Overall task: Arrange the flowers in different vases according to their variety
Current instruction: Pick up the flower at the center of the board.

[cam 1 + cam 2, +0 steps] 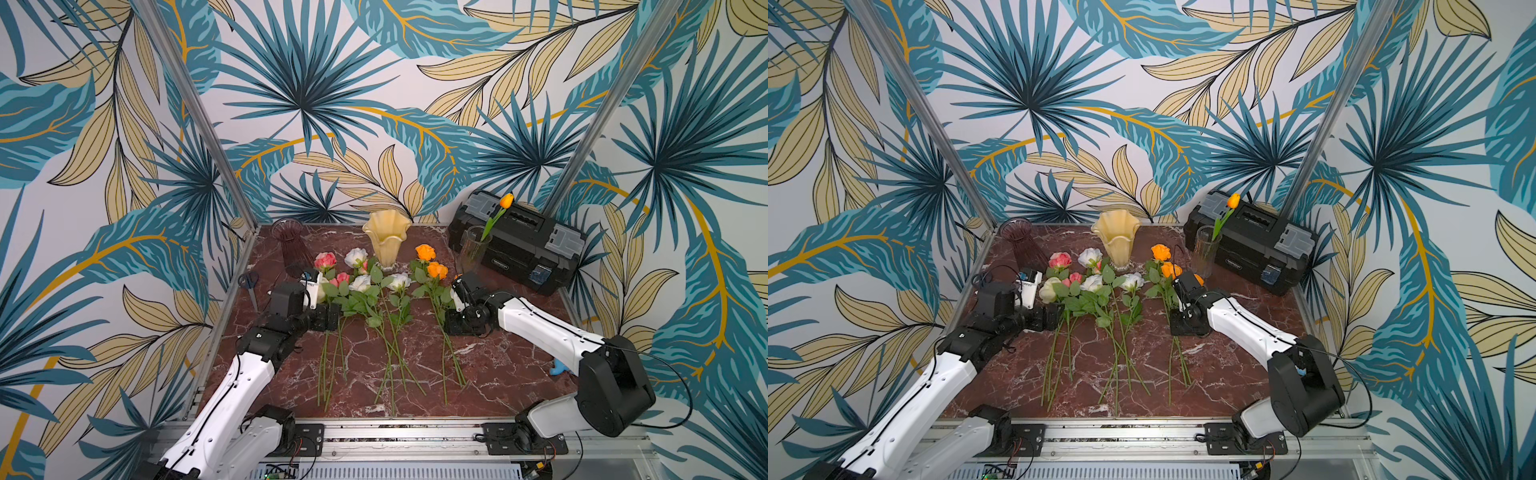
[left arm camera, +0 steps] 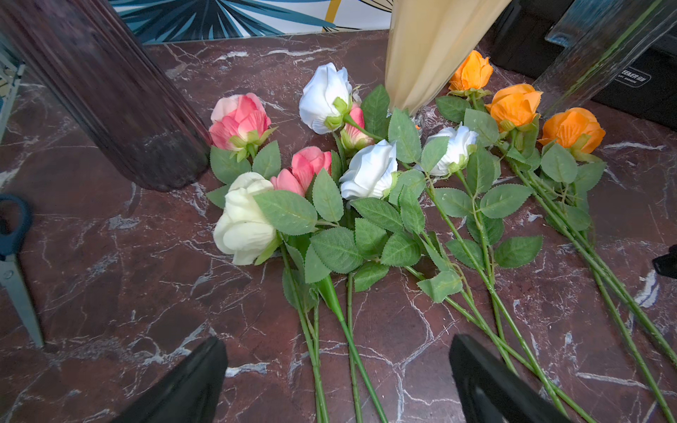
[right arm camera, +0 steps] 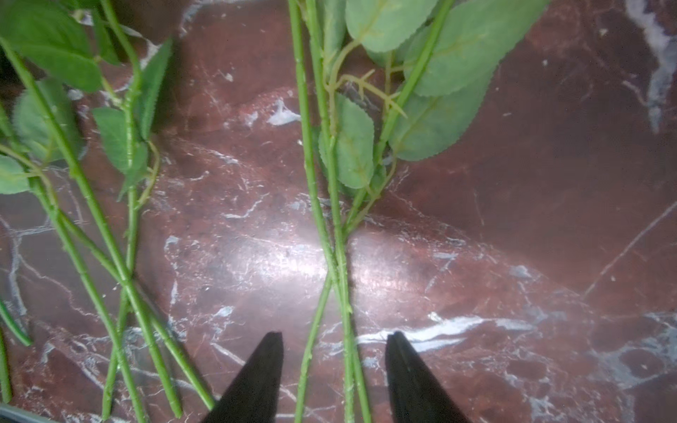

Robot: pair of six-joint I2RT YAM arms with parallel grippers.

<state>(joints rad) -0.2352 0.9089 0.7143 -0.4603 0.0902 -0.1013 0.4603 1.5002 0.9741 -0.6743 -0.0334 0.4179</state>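
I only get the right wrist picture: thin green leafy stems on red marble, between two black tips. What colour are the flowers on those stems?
Observer: Orange. The stems between the tips of the right gripper belong to the orange fabric roses, whose heads lie beside the clear glass cylinder vase.
Operator: Is anything in that vase?
Observer: Yes, one orange tulip bud on a green stem stands in it.
Operator: What is the other arm doing?
Observer: The left gripper is open and empty, raised by the stems of the pink roses and white roses.
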